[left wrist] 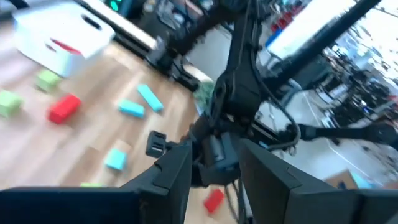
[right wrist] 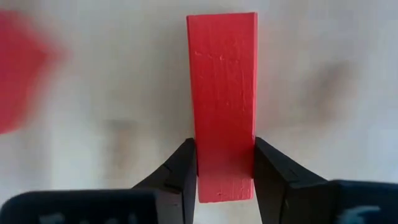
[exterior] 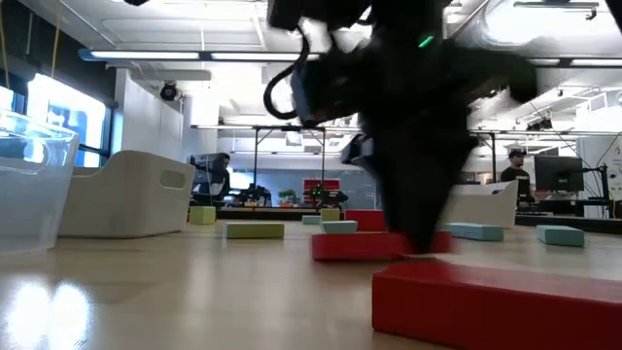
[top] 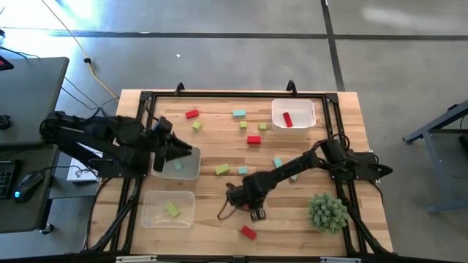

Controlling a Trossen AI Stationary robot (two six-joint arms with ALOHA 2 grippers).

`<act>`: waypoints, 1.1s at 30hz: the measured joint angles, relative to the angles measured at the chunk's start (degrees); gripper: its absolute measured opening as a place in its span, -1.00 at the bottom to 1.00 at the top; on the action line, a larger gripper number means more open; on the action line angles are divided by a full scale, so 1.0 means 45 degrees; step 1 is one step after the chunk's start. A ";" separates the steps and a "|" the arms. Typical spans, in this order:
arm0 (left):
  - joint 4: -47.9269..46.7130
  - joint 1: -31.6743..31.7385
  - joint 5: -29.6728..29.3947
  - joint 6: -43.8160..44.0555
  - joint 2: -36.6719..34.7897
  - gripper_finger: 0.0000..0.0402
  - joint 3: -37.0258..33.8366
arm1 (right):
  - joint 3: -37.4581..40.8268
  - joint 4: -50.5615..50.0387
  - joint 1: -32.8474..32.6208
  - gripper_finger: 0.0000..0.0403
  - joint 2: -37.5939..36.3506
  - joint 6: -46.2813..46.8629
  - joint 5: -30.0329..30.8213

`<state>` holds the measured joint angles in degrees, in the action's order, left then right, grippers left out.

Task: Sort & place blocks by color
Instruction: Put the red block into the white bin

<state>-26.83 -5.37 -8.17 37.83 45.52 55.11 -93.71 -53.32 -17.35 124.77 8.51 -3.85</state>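
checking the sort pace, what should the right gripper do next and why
Probably lift straight up: the right gripper has its fingers against both long sides of a red wooden bar coming off the wooden table, and the white plastic tray holding a red block sits across it.

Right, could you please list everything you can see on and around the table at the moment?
table: one, wooden, black frame.
trays: three; one far right, white, two on the left, one grey and the front one clear.
red blocks: five; one in the far right tray, two loose towards the far side, one near the front edge, one held.
teal blocks: about five; loose mid-table, one seemingly in the middle-left tray.
yellow-green blocks: five; four loose, one in the front-left tray.
plant ball: one, green, front right.
people: two, in the room behind.
left claw: open, over the middle-left tray.
right claw: shut on a red bar, mid-table.
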 joint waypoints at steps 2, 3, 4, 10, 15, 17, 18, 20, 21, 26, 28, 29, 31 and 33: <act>-0.0062 0.0397 0.0000 -0.0412 -0.0353 -0.39 0.0000 | -0.0198 -0.0297 0.0427 -0.54 0.0018 0.0008 0.0548; -0.0162 0.0578 -0.0002 -0.0606 -0.0528 -0.39 0.0000 | -0.0317 -0.0483 0.0626 -0.54 0.0020 0.0038 0.0817; -0.0317 0.0740 -0.0002 -0.0775 -0.0700 -0.39 0.0000 | -0.0443 -0.0678 0.0804 -0.54 0.0017 0.0088 0.0890; -0.0961 0.1437 0.0002 -0.2022 -0.1468 -0.39 0.0000 | -0.1336 -0.1213 0.1970 -0.54 0.0010 0.0343 0.1476; -0.1509 0.1657 0.0000 -0.2910 -0.1826 -0.39 0.0000 | -0.2442 -0.1932 0.3000 -0.54 -0.0010 0.0336 0.2391; -0.1694 0.1707 0.0000 -0.3016 -0.1933 -0.39 0.0000 | -0.3049 -0.2527 0.3370 -0.54 -0.0014 0.0231 0.2845; -0.1767 0.1717 0.0000 -0.3018 -0.1984 -0.39 0.0000 | -0.3370 -0.2787 0.3562 -0.54 -0.0014 0.0105 0.3133; -0.1906 0.1715 -0.0004 -0.3026 -0.2049 -0.39 0.0000 | -0.4099 -0.3476 0.3908 -0.54 -0.0025 -0.0076 0.3707; -0.1918 0.1715 -0.0004 -0.3079 -0.2061 -0.39 0.0000 | -0.4480 -0.3838 0.4071 -0.54 -0.0029 -0.0208 0.4009; -0.2107 0.1715 -0.0014 -0.3363 -0.2118 -0.39 0.0000 | -0.6307 -0.5335 0.4747 -0.54 -0.0058 -0.0741 0.5518; -0.2241 0.1715 -0.0014 -0.3358 -0.2118 -0.39 0.0000 | -0.6926 -0.5822 0.4981 -0.54 -0.0058 -0.0799 0.6112; -0.2309 0.1715 -0.0011 -0.3353 -0.2118 -0.39 0.0000 | -0.7184 -0.6069 0.5088 -0.54 -0.0061 -0.0774 0.6461; -0.2547 0.1715 -0.0014 -0.3348 -0.2118 -0.39 0.0000 | -0.7585 -0.6652 0.5265 -0.54 -0.0064 -0.0669 0.7134; -0.2675 0.1715 -0.0019 -0.3312 -0.2117 -0.39 0.0000 | -0.7745 -0.7289 0.5433 -0.54 -0.0082 -0.0371 0.7758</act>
<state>-38.87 2.35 -8.25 22.93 35.99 55.11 -128.56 -86.12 7.10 124.40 6.84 31.06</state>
